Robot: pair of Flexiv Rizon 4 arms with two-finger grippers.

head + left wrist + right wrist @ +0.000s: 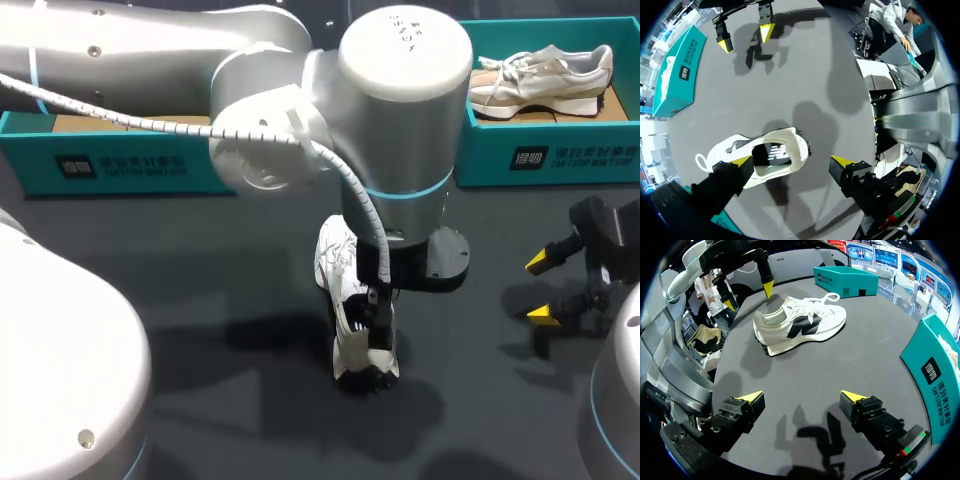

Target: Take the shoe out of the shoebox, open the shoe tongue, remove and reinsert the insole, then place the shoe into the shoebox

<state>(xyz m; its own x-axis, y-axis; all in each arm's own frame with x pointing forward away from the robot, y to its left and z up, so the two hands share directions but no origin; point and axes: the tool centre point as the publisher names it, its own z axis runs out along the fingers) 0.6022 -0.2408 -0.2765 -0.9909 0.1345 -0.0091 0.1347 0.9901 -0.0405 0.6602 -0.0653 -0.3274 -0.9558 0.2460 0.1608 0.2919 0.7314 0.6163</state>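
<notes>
Hovering over white low-top sneaker with black side logo (800, 325): left gripper (792, 161), wide open, one tip just beside its side. Sneaker sits on its sole on dark grey table (200, 280), outside teal cardboard shoebox (110, 160). Right gripper (801, 397) wide, empty, well apart. Risk: off-centre closing shoves or tips unbraced sneaker.

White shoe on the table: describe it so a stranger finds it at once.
On the dark grey table, in front of two teal shoeboxes, a white trainer with a black side mark lies beneath the left gripper. Unlike the beige trainer, it is outside any box.
</notes>
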